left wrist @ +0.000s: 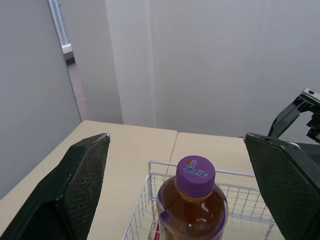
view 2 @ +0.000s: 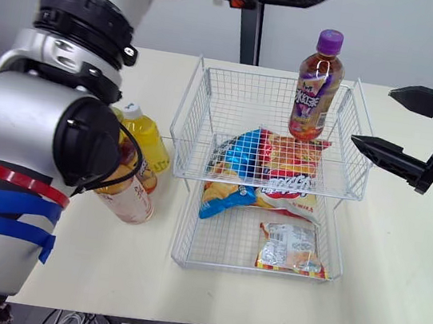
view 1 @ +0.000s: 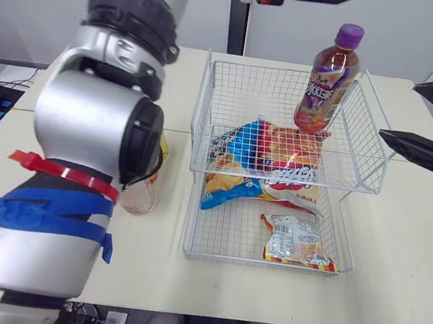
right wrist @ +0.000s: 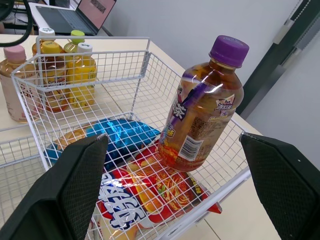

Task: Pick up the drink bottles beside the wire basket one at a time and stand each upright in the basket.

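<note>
The cream desk point(view 2: 396, 260) carries a white two-tier wire basket point(view 2: 253, 74) near its middle. The lower tier stands out toward the front edge of the desk.

In the lower tier lie a blue snack bag point(right wrist: 122, 135) and a red snack bag point(right wrist: 165, 192), side by side. A smaller snack bag point(view 2: 291, 249) lies flat in the lower tier, near its front right corner.

The purple-capped tea bottle point(view 2: 316, 87) is inside the upper tier, at its far right corner. Its base rests on the tier's wire floor and it stands upright.

Beside the left wall of the basket a yellow drink bottle point(view 2: 146, 142) stands on the desk. A pink-capped bottle point(right wrist: 12, 85) stands near it with other bottles.

The right gripper point(view 2: 373, 115) hangs just outside the right wall of the basket with its jaws released and wide apart. The tea bottle lies beyond the fingertips, in line with the gap, and no finger touches it.

The left gripper point(left wrist: 176, 136) is high over the basket, also spread wide. The purple cap sits below the gap between its fingers, well apart from them.
</note>
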Controlling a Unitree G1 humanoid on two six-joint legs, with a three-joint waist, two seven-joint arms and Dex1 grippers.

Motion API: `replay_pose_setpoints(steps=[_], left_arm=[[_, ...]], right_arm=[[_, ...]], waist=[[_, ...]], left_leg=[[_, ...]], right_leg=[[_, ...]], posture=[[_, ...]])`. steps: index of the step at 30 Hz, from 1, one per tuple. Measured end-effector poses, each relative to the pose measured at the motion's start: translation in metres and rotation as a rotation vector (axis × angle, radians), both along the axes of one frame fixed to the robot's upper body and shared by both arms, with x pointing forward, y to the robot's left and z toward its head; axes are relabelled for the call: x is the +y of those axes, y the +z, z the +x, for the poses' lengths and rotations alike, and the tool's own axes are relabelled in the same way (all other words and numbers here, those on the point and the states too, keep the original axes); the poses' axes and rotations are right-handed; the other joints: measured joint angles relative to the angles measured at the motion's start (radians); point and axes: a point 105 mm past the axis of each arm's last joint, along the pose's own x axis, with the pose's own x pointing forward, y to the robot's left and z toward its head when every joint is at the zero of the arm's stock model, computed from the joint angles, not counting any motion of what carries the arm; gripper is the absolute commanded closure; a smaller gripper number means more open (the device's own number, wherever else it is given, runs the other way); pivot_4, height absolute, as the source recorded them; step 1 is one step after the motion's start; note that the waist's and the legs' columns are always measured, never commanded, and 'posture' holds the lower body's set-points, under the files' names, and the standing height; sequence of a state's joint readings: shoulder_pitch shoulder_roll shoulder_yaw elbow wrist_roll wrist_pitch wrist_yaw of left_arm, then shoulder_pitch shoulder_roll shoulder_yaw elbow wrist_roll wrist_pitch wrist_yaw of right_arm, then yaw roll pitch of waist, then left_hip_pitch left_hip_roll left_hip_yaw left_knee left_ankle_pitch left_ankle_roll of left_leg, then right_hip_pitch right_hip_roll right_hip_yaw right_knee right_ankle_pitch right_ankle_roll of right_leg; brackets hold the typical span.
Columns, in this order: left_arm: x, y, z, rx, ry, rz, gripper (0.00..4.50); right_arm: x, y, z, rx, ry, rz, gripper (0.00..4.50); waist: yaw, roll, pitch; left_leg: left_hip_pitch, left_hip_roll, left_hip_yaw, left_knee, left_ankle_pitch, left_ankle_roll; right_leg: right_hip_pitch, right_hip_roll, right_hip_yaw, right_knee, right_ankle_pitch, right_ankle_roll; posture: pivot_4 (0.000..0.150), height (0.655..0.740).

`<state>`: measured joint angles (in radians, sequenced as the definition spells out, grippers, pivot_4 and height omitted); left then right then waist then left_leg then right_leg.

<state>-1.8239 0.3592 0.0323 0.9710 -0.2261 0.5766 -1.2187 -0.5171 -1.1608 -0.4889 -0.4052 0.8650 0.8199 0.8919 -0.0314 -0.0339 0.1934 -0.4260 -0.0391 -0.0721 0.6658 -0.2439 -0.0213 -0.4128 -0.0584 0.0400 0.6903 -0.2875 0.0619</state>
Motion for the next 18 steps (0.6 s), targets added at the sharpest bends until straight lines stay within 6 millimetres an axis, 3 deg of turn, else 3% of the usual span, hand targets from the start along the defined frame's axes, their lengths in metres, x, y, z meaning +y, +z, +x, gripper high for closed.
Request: replay_pose_setpoints(steps=[6, 11, 18], left_arm=[[0.027, -0.006, -0.013, -0.007, 0.004, 0.035, 0.04], [0.069, -0.002, -0.033, -0.046, 0.084, -0.001, 0.04], [0.135, -0.014, -0.054, -0.022, 0.286, -0.091, 0.04]], right_arm=[[0.001, 0.001, 0.000, -0.005, 0.008, -0.001, 0.00], [0.009, 0.004, -0.007, -0.009, 0.070, 0.002, 0.00], [0.035, 0.000, -0.010, 0.012, 0.223, -0.030, 0.00]], waist=[[-0.001, 0.000, 0.000], [-0.007, 0.001, 0.000], [-0.010, 0.001, 0.000]], left_leg=[[0.001, 0.000, 0.000, 0.001, 0.000, 0.000], [0.001, 0.001, 0.000, 0.001, 0.000, 0.000], [0.001, 0.002, 0.000, 0.006, 0.000, 0.000]], right_leg=[[0.000, 0.000, 0.000, 0.002, 0.000, 0.000], [-0.001, 0.001, 0.001, 0.004, 0.000, 0.000], [0.000, 0.001, 0.001, 0.006, 0.000, 0.000]], posture=[[0.150, 0.7400], [0.150, 0.7400], [0.150, 0.7400]])
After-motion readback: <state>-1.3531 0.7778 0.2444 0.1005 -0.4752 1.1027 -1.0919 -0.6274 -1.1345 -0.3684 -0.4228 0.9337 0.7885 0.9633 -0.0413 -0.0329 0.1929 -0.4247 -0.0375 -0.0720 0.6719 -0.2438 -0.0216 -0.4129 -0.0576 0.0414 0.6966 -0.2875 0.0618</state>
